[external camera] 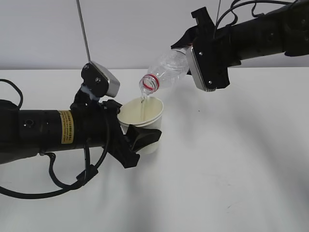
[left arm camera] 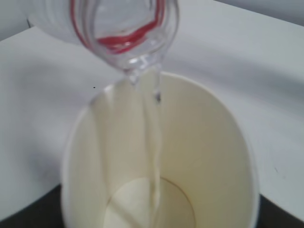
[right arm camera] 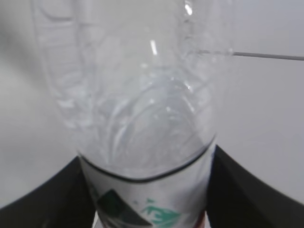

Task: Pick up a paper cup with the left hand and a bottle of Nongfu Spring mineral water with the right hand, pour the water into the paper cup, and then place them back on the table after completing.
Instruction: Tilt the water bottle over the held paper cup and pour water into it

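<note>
Left hand low on the left, black with a yellow sticker, jaws clamped on the paper cup from both sides. Cup upright, raised a little off the white table, cream inside, open at the top. Right hand high on the right, reaching down at a slant, jaws clamped on the bottle around its lower body. Bottle clear, tipped with its mouth down and to the left, red ring at the neck, no cap on. Mouth of the bottle just above the far rim of the cup, not touching it as far as can be seen. Thin stream of water falling from the mouth into the cup. In the left wrist view, bottle neck right over the cup, stream running down to the round bottom, dark jaw edges at the lower corners. How much water lies in the cup, hard to tell. In the right wrist view, bottle filling the middle, white label with green print at its lower end, black jaws pressed on both sides of it. Thin grey rod standing up behind the left hand.
</note>
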